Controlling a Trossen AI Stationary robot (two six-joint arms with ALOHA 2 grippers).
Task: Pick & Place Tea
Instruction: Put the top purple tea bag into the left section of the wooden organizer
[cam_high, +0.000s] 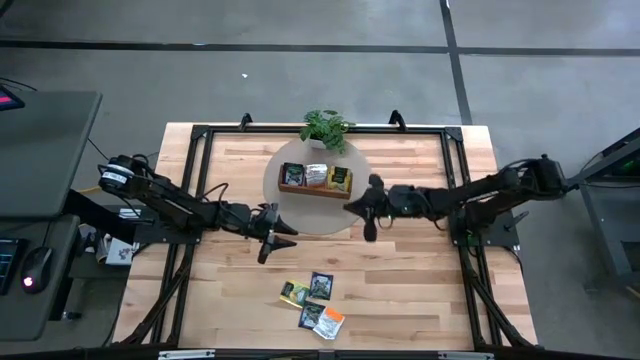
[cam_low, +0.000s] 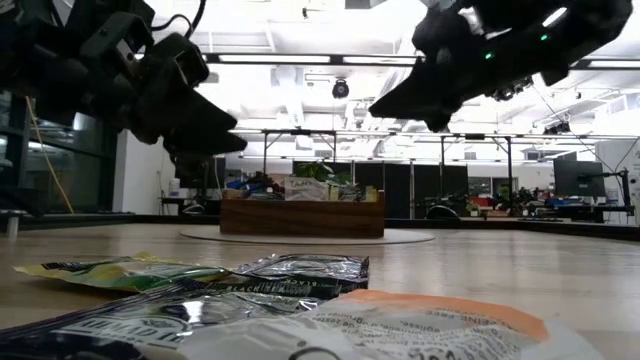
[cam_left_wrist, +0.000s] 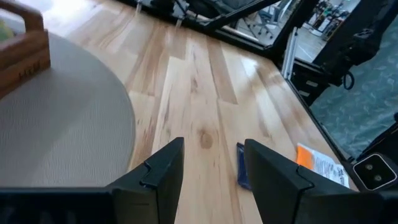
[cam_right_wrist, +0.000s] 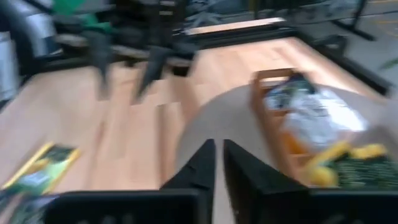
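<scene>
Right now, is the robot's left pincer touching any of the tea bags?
Apart. In the high view, the left pincer hangs over bare wood, with a plain gap to the tea bags lying nearer the table's front edge.

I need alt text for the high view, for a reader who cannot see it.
Two dark arms reach inward over a wooden table; a wooden tray of tea sachets sits on a round mat beside a potted plant. Four loose tea sachets lie near the front edge.

Pale, smooth planked wood for the table (cam_high: 400, 290); darker wood for the tray (cam_low: 300, 217); matt grey woven-looking mat (cam_left_wrist: 56, 130); glossy, crinkled foil sachets (cam_low: 300, 272); matt black hands.
</scene>
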